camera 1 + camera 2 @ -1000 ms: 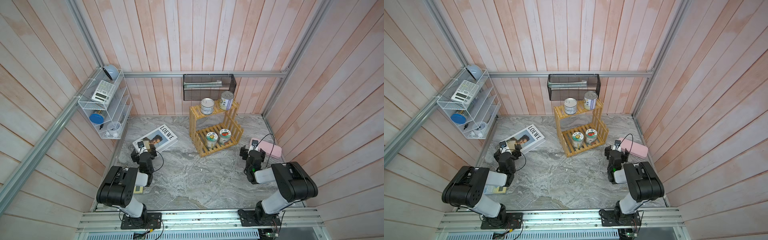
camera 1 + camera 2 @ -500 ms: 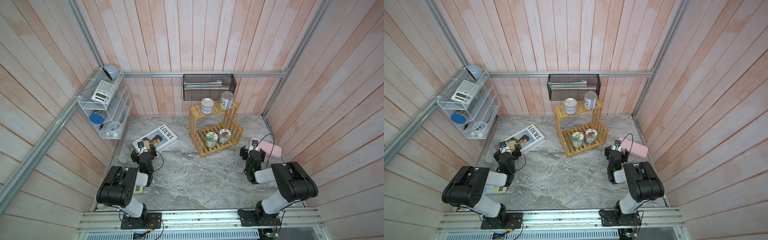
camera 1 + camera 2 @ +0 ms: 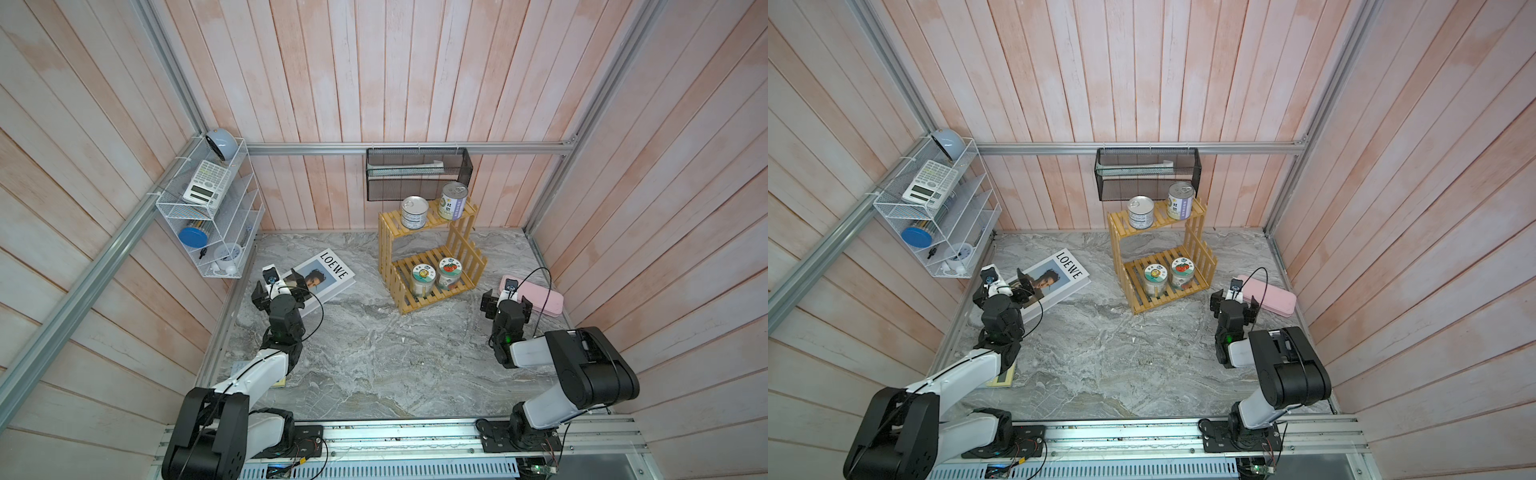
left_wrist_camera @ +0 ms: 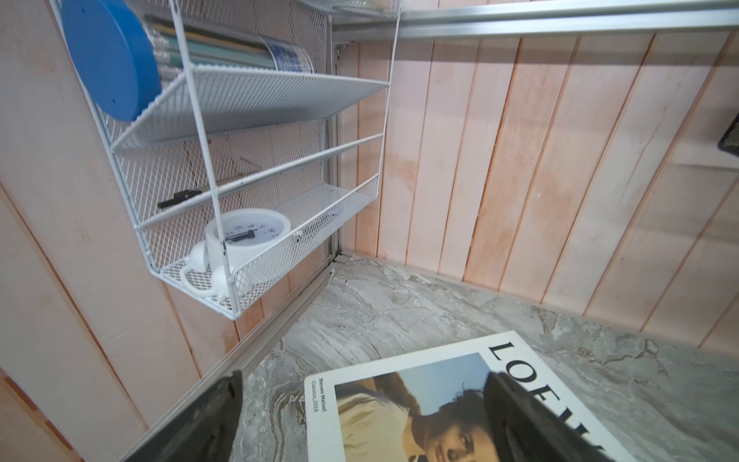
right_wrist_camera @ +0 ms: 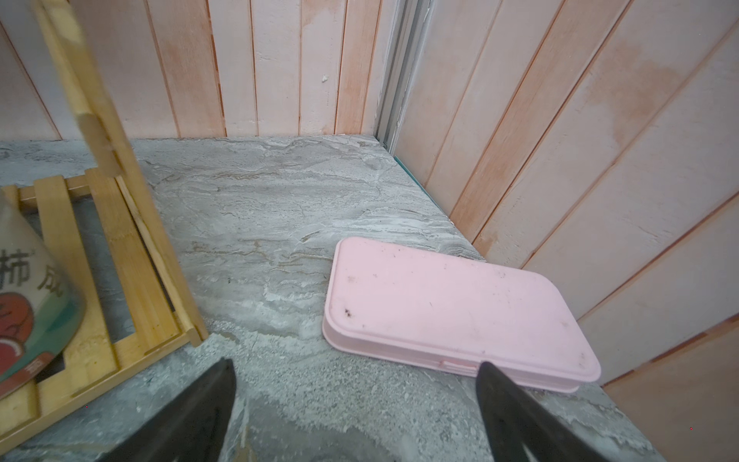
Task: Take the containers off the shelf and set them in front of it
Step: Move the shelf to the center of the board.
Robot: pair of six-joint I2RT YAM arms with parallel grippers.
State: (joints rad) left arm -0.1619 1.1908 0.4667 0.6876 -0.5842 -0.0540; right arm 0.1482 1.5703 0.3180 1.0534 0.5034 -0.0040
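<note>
left pincer [image 3: 277, 289], right pincer [image 3: 506, 301]: both spread, empty | risk: bumping shelf [image 3: 385, 245] near back edge of counter [image 3: 374, 353] could topple purple-label tin [image 3: 453, 202]

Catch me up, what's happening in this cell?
Nothing is off the shelf yet: the white-blue tin and purple tin stand on its top tier, the yellow-print jar and red-print jar on the bottom. The left gripper hovers open over the magazine, the right gripper open near the pink case. Neither holds anything.
</note>
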